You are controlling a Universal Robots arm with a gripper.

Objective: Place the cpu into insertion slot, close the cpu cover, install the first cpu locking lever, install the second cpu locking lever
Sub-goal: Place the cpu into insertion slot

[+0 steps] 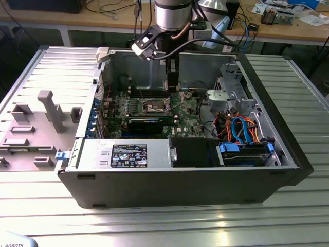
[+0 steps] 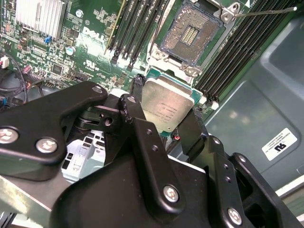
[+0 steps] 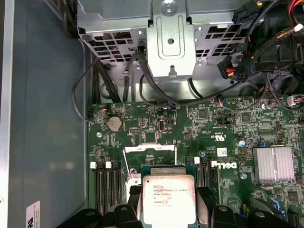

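The cpu (image 2: pixel 167 110) is gripped by its two opposite edges between the black fingers (image 2: pixel 191 127) of the gripper (image 2: pixel 165 109), which is closed only as far as the chip's width allows. The chip is held flat, silver-grey top up, above the green board (image 2: pixel 90 57) and is not seated. In the first wrist view, several lines of dark print are carried on the top of the cpu (image 3: pixel 168 199), and the gripper (image 3: pixel 169 205) is seen clamped on either side of it.

The insertion slot (image 2: pixel 192 35) is left uncovered – its dark centre and metal rim are seen in the second wrist view just beyond the held chip, between two banks of long black memory slots (image 2: pixel 137 28). The cpu cover (image 3: pixel 149 148) is swung up off the slot, its silvery frame seen nearly edge-on in the first wrist view.

White logo lettering (image 3: pixel 223 166) is printed on the board beside a finned heat sink (image 3: pixel 273 164). A white printed sticker (image 2: pixel 280 142) is fixed to the grey case wall, and a black-and-white label (image 1: pixel 129 155) is borne by the silver power supply. In the exterior view the gripper (image 1: pixel 172 87) is lowered into the open computer case (image 1: pixel 180 190) – over the middle of the board.
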